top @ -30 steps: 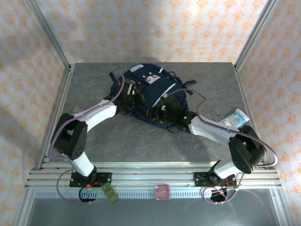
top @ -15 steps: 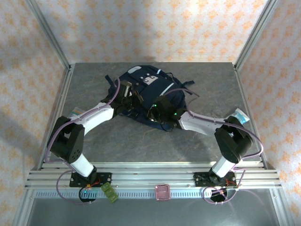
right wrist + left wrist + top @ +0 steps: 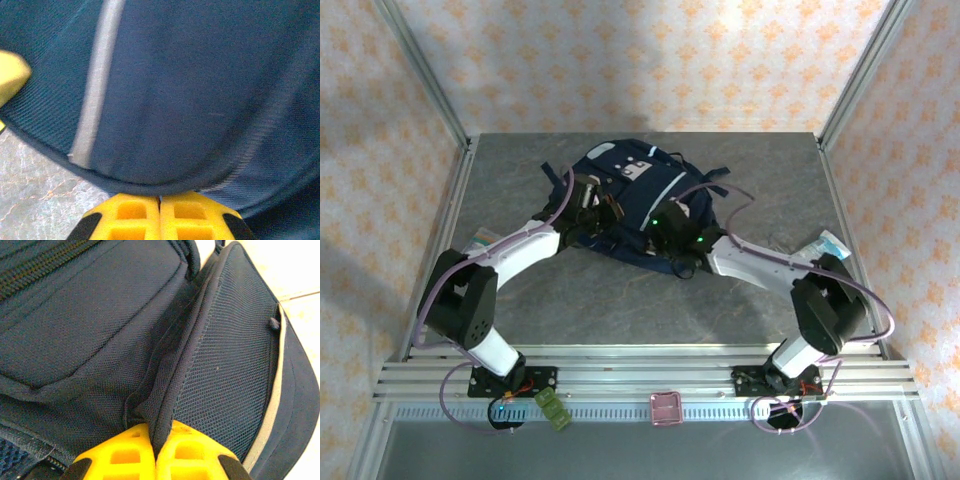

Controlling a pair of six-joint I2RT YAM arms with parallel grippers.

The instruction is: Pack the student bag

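Left tool (image 3: 155,434) pinches the student bag (image 3: 642,188) by its soft mesh flap; right tool (image 3: 160,200) is closed at the seemingly limp hem.

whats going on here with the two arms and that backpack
Both arms are working on the navy student bag, which lies on the grey table. The left fingers are shut on a mesh-lined fold of the bag. The right fingers are shut at the bag's near hem and appear to pinch it. A pale packet lies out by the right arm, not packed yet.
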